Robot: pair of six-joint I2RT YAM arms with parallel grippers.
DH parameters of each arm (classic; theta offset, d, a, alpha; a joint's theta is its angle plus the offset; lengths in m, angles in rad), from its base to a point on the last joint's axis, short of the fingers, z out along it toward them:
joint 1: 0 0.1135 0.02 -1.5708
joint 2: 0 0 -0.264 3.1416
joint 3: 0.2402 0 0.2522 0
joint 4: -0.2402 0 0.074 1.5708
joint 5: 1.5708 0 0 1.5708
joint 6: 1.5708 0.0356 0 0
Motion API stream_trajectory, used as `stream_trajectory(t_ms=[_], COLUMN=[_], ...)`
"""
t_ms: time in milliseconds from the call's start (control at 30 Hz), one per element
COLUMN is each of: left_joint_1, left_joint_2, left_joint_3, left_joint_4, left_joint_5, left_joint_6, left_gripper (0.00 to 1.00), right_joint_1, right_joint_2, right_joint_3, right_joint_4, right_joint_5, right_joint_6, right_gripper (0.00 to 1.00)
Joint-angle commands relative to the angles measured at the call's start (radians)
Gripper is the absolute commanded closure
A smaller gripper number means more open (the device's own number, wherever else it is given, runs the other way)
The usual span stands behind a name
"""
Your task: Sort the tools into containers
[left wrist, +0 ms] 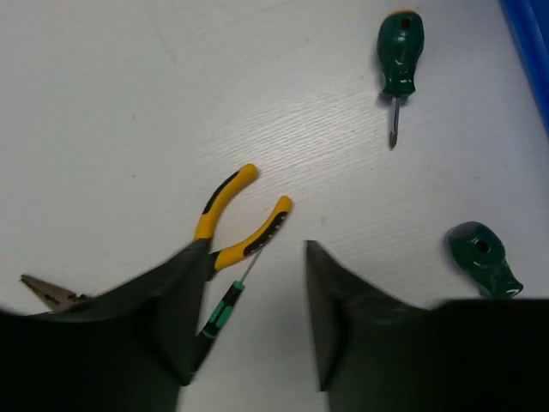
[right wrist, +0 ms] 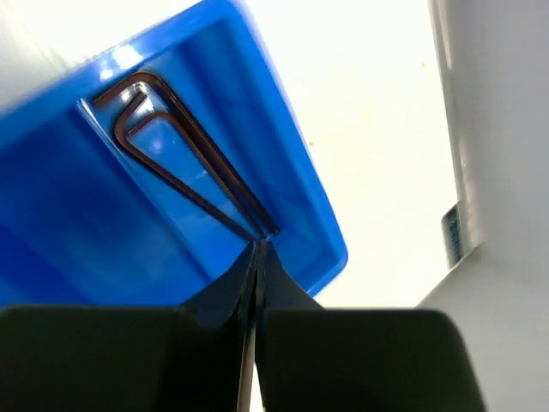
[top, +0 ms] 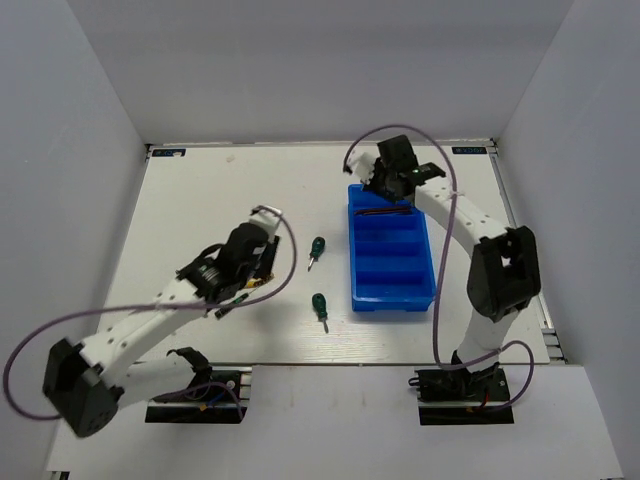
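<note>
- Left gripper (left wrist: 256, 257) is hovering part-open, empty, over pliers (left wrist: 221, 202) and slim green tool (left wrist: 225, 305).
- Right gripper (right wrist: 257, 253) is hanging closed, empty, over hex keys (right wrist: 210, 154) in far compartment of blue tray (right wrist: 296, 184).

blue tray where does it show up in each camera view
Top external: the blue tray lies right of centre, its long side running away from the arm bases.
Left wrist: only a strip of the tray's wall shows, at the top right edge.
Right wrist: the tray fills the left and middle of the picture, seen close up.
Shared landmark: the white table under it shows in all three views.
</note>
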Motion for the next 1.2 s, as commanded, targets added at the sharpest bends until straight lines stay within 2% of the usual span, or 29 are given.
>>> stream_trajectory(t_ms=[0,33,67,100,133,200,233,267,300,467,533,567,633,967,1167], left_joint_1=[0.001,0.001,0.001,0.001,0.001,0.001,0.001,0.001,-0.008,-0.022,-0.022,-0.022,-0.013,-0.013,-0.013], left_joint_2=[0.164,0.198,0.245,0.263,0.28,0.341,0.37,0.405,0.44,0.646,0.695,0.738,0.77,0.898,0.944], left_joint_3=[0.09,0.111,0.124,0.133,0.148,0.172,0.186,0.202,0.234,0.334,0.363,0.384,0.394,0.47,0.489], left_joint_4=[-0.034,0.009,0.04,0.078,0.157,0.236,0.285,0.305,0.322,0.368,0.359,0.359,0.348,0.266,0.247], left_joint_5=[0.108,0.13,0.157,0.22,0.221,0.242,0.23,0.23,0.23,0.239,0.228,0.228,0.228,0.175,0.156], left_joint_6=[-0.006,-0.015,-0.015,-0.024,-0.033,-0.055,-0.066,-0.066,-0.066,-0.08,-0.089,-0.089,-0.089,-0.109,-0.109], left_gripper=[0.35,0.25,0.23,0.22,0.21,0.21,0.21,0.23,0.24,0.27,0.28,0.29,0.33,0.36,0.44], right_joint_1=[-0.02,-0.037,-0.055,-0.066,-0.093,-0.11,-0.136,-0.147,-0.155,-0.245,-0.264,-0.291,-0.304,-0.396,-0.426], right_joint_2=[-0.08,-0.097,-0.112,-0.129,-0.202,-0.252,-0.316,-0.338,-0.356,-0.511,-0.579,-0.594,-0.654,-0.688,-0.698], right_joint_3=[0.107,0.111,0.094,0.05,-0.024,-0.127,-0.189,-0.245,-0.27,-0.445,-0.487,-0.489,-0.501,-0.531,-0.54], right_joint_4=[-0.235,-0.266,-0.291,-0.314,-0.305,-0.256,-0.25,-0.242,-0.231,-0.175,-0.141,-0.141,-0.136,-0.124,-0.124], right_joint_5=[-0.016,-0.144,-0.194,-0.24,-0.343,-0.406,-0.428,-0.434,-0.439,-0.472,-0.517,-0.535,-0.555,-0.658,-0.715], right_joint_6=[0.555,0.594,0.648,0.662,0.676,0.72,0.733,0.768,0.794,0.819,0.823,0.825,0.825,0.845,0.854], right_gripper=[1.0,0.91,0.61,0.39,0.12,0.13,0.55,0.88,1.0,0.98,0.94,0.87,0.82,0.82,0.82])
